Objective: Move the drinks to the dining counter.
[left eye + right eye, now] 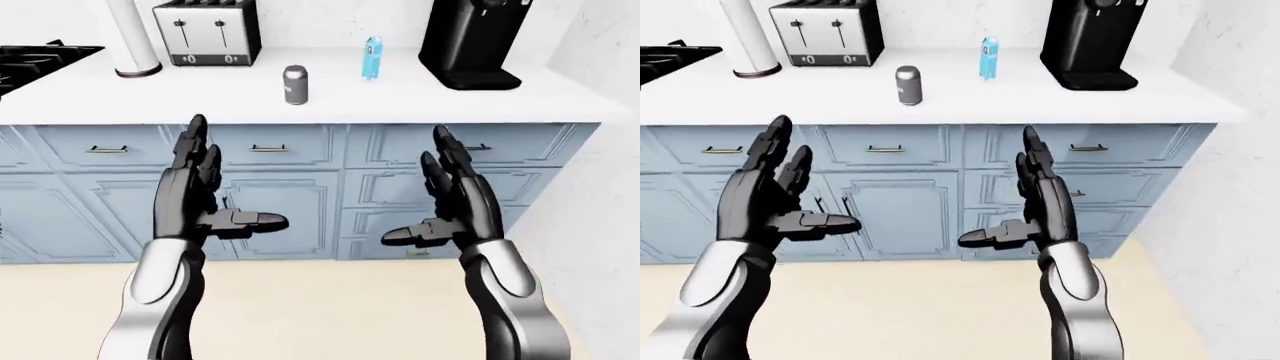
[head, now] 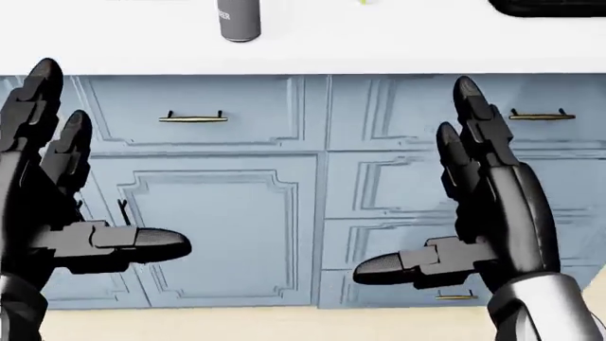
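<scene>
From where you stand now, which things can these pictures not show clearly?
- Gray can: head view's top edge cuts off its top; label too small in eye views.
- Blue carton: label too small, left-eye view.
- Stove: cut by left edge.
- Coffee machine: top cut off.
- Dining counter: in no view.

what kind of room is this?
Most likely a home kitchen: a toaster, coffee maker and stove edge on a white counter over blue cabinets.

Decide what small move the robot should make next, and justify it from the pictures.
Probably step closer to the counter. Both the left hand and right hand are open and empty, held below the counter edge, short of the grey can and blue carton.
</scene>
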You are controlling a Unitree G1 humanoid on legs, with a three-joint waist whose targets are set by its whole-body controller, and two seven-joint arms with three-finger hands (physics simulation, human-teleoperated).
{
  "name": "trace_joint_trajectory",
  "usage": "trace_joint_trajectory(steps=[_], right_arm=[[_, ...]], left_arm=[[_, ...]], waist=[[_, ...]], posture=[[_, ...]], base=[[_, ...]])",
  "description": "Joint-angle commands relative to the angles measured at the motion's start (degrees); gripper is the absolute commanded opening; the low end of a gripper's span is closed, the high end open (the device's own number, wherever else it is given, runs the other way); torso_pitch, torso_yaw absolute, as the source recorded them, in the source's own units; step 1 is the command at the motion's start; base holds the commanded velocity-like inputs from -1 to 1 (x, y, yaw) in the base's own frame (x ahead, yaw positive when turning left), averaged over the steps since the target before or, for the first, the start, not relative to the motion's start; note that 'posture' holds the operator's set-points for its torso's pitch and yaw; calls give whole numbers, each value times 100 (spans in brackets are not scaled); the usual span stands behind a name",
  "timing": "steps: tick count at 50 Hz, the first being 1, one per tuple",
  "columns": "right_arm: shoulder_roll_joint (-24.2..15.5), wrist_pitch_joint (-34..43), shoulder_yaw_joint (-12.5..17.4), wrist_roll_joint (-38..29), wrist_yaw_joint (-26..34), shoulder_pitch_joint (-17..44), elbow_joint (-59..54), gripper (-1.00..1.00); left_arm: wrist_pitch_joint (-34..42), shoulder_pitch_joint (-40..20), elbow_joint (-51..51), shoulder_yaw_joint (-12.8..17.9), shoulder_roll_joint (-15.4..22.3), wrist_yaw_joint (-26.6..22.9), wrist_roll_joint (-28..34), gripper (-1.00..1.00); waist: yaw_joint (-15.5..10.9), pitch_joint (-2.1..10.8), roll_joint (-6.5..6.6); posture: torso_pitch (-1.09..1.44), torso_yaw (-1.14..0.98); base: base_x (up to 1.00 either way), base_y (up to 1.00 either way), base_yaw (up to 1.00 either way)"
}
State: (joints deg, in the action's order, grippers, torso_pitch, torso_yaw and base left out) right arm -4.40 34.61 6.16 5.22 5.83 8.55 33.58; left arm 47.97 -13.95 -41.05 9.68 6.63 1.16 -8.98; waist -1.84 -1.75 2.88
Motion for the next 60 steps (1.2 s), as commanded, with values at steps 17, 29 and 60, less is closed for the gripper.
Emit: trace_joint_trajectory(steps=[17,29,60], right_arm=[[-116,444,-67,-199,-31,639,541,100],[-238,971,126,-52,-72,995,916,100],[-570,1336,476,819,-624,1295,1128,100]], left_arm=[[829,-864,-525,610,598,174,-689,100],[1014,-952,-642,749,792,295,-967,100],[1350,-1286,-679,1097,1306,800,-1829,100]], waist=[[175,-88,-267],[98,-4,47],[91,-146,-310]], posture=[[0,0],[0,0],[0,0]], base=[[52,-11,0],[59,0,0],[13,1,11]])
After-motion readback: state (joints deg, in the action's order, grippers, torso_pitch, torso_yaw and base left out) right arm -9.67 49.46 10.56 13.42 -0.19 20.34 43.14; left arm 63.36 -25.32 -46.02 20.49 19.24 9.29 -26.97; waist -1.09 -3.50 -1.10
